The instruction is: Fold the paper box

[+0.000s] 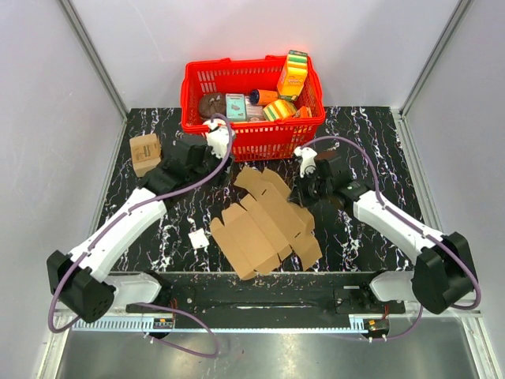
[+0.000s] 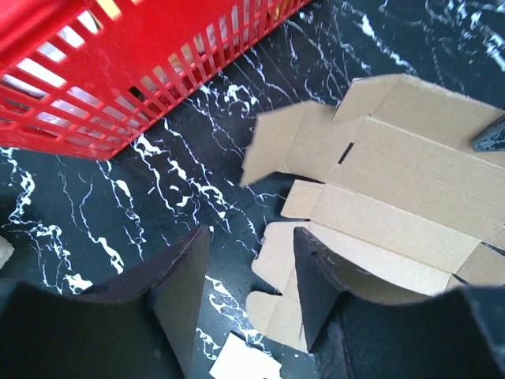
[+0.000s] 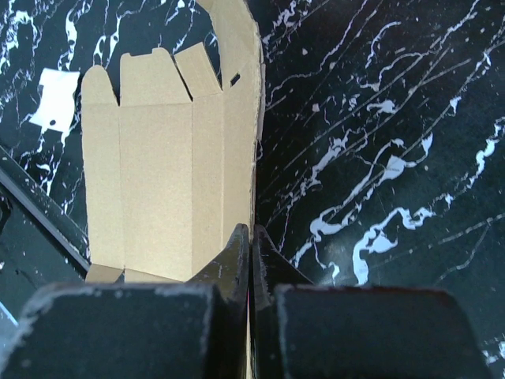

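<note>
Lying unfolded on the table (image 1: 379, 138), the paper box (image 1: 264, 225) is pinched at its right edge by the fully closed right gripper (image 3: 251, 233). Farther back, the left gripper (image 2: 248, 292) is seen half open above the flaps, nothing gripped. A red basket (image 1: 260, 140) is set behind.

The paper box (image 1: 264, 221) lies spread out in the middle of the table (image 1: 371, 134), just in front of the basket (image 1: 252, 142), which stands at the table's far edge with several packages (image 1: 272, 99) in it. A small box (image 1: 144, 152) sits left of the basket near the table's left edge, and a paper slip (image 1: 198, 239) lies just left of the paper box. The left gripper (image 2: 251, 260) hangs over the sheet's left flaps in front of the basket, and the right gripper (image 3: 251, 237) sits at the sheet's right edge, with that edge between its fingers.
</note>
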You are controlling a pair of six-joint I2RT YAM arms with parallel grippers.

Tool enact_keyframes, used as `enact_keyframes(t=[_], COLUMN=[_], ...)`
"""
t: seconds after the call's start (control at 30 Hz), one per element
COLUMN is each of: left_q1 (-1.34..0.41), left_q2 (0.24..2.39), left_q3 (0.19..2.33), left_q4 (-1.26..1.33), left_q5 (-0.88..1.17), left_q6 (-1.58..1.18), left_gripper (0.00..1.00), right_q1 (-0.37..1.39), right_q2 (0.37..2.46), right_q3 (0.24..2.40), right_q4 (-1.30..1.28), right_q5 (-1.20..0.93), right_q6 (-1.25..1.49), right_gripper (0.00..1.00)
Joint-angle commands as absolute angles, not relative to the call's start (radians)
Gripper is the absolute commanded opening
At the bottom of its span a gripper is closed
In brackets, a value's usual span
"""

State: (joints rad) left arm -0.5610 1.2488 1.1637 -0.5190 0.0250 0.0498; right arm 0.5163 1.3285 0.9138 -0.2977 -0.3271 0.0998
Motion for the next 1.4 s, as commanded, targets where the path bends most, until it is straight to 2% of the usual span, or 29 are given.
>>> enact_keyframes(t=[0.0,0.13,0.23,0.53,0.57,0.63,0.77,1.0,1.17,1.37], left_q1=[-0.543,-0.526,-0.493,-0.474,-0.474,-0.474,-0.474,-0.483,-0.528,-0.557], left_q2=[1.166,1.112,1.117,1.272,1.284,1.302,1.312,1.357,1.402,1.416], left_q3=[1.168,1.089,1.066,1.132,1.132,1.132,1.105,1.124,1.152,1.140], left_q4=[-0.398,-0.253,-0.190,-0.160,-0.138,-0.117,-0.060,-0.052,-0.072,-0.041], left_q5=[0.034,0.083,0.135,0.282,0.293,0.351,0.433,0.448,0.477,0.543], left_q6=[0.021,-0.047,-0.116,-0.195,-0.205,-0.228,-0.238,-0.233,-0.195,-0.172], left_gripper=[0.55,0.61,0.61,0.40,0.34,0.32,0.38,0.37,0.43,0.44], right_q1=[0.514,0.517,0.540,0.565,0.566,0.568,0.572,0.577,0.578,0.578], right_q2=[1.276,1.243,1.206,1.154,1.151,1.149,1.152,1.134,1.128,1.115], right_q3=[0.973,0.970,0.960,0.950,0.950,0.946,0.945,0.937,0.939,0.930], right_q4=[-0.443,-0.462,-0.459,-0.442,-0.442,-0.439,-0.437,-0.430,-0.433,-0.433], right_q5=[-0.308,-0.308,-0.302,-0.265,-0.267,-0.276,-0.290,-0.318,-0.328,-0.333], right_q6=[0.011,-0.058,-0.107,-0.164,-0.167,-0.164,-0.152,-0.143,-0.146,-0.146], right_gripper=[0.00,0.00,0.00,0.00,0.00,0.00,0.00,0.00,0.00,0.00])
